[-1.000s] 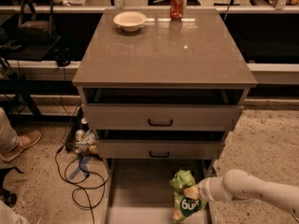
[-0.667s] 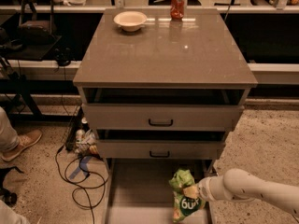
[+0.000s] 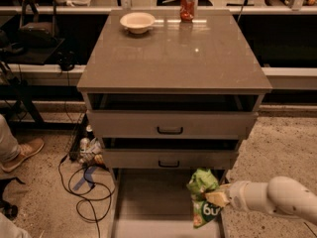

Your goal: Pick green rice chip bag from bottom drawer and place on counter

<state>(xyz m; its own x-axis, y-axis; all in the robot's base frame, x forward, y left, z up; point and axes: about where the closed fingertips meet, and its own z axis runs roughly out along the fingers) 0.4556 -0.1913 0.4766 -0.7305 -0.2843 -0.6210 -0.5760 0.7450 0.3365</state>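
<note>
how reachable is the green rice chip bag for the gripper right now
Probably yes: the gripper sits right against the green rice chip bag over the right side of the open bottom drawer, and nothing stands between them.

We log bowl (image 3: 137, 22) rear-left, can (image 3: 187, 5) rear-centre on worktop (image 3: 173, 58); claw (image 3: 214, 198) holds chip bag (image 3: 202, 182) at bottom drawer (image 3: 148, 202), right side.

Tan jaws of the white gripper (image 3: 212, 198) pinch the green rice chip bag (image 3: 201, 182).
</note>
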